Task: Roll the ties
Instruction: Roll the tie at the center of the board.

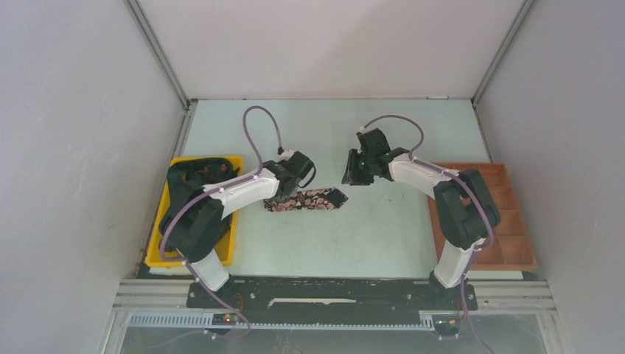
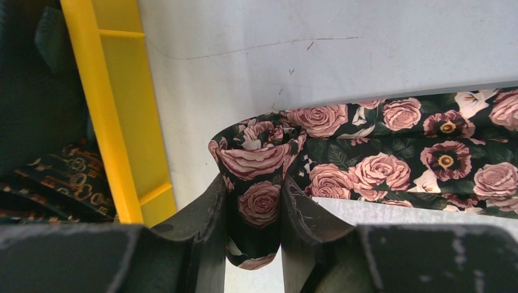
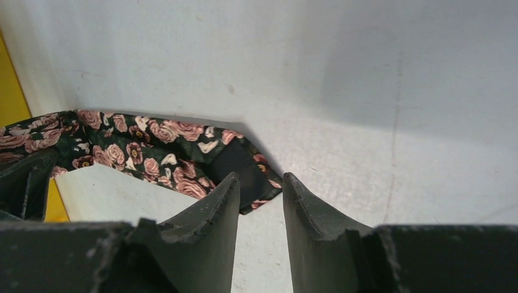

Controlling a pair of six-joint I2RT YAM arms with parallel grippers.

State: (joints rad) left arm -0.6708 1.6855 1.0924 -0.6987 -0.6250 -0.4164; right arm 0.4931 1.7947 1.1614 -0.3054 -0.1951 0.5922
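Black fingers of my left claw (image 2: 255, 183) fill the bottom of the left wrist view, clamped on a curled-up end of the rose-printed tie (image 2: 391, 152). The rest of the tie lies flat on the pale desk (image 2: 305, 61), just right of the yellow bin (image 2: 104, 122) (dark patterned fabric (image 2: 55, 177) sits heaped inside it). My right claw (image 3: 259, 180) hangs with its fingers a little apart and nothing between them, the tie's pointed end just beyond the finger on the left of that view, and a wooden compartment tray (image 1: 516, 221) sits at the desk's right edge.
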